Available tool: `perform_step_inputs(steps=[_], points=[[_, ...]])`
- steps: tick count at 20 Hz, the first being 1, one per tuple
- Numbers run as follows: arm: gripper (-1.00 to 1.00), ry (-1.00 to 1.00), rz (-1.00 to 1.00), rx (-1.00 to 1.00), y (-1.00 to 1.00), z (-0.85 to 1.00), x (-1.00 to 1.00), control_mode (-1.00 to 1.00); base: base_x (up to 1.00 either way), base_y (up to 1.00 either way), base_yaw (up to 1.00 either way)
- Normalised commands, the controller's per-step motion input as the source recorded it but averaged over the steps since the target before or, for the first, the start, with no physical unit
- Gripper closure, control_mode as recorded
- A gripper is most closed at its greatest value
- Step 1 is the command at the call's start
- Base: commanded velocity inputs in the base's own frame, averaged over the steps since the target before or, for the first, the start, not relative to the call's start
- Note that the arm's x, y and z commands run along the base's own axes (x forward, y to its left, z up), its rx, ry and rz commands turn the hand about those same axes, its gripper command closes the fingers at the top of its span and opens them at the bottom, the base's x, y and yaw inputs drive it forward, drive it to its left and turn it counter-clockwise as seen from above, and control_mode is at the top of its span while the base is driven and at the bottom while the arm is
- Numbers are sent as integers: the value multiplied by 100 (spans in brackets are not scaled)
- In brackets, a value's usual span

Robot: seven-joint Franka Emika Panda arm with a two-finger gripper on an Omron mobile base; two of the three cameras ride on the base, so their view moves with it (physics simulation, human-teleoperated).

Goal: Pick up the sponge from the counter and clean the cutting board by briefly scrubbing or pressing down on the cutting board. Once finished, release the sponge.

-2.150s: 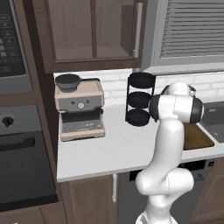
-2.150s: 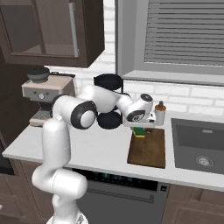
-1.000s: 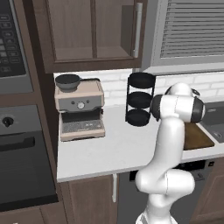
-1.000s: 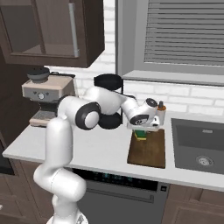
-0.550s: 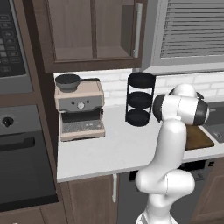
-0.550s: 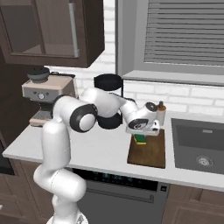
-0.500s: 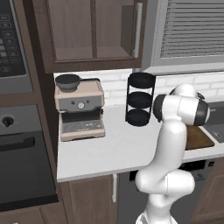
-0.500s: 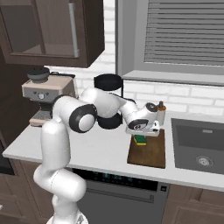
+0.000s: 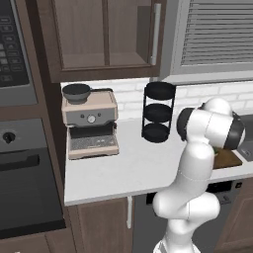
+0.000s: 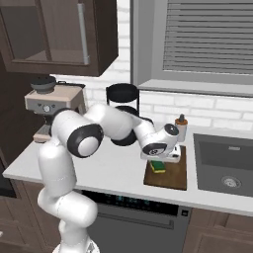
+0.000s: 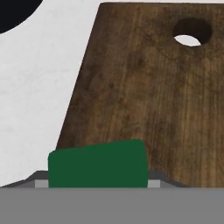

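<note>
One sponge point(image 10: 158, 166), green side up, sits low over the near left part of the one board point(image 10: 173, 174); in the hand view its long axis point(image 11: 97, 164) runs along the board's point(image 11: 148, 92) grain. The board lies lengthwise on the table point(image 10: 106, 170), its hanging hole point(image 11: 191, 33) at the far end. The tool point(image 10: 159, 160) is clenched on the sponge from above, fingertips showing on both sides of it. Whether the sponge touches the wood cannot be told.

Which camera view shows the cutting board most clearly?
The hand view: the cutting board shows close up, with grain and hanging hole. The right base view shows it small under the sponge; the left base view shows one corner behind the arm.
</note>
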Motion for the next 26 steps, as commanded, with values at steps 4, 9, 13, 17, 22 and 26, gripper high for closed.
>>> perform_step_inputs(steps=[4,9,13,17,22,26], points=[[100,0,0,0,0,-10,-62,-100,0,0,0],[100,0,0,0,0,-8,-64,-100,0,0,0],[100,0,0,0,0,-3,-48,-100,0,0,0],[100,0,0,0,-22,-1,-1,-100,0,0,0],[100,0,0,0,-38,0,1,-100,0,0,0],[100,-1,3,1,-26,0,0,-100,0,0,0]])
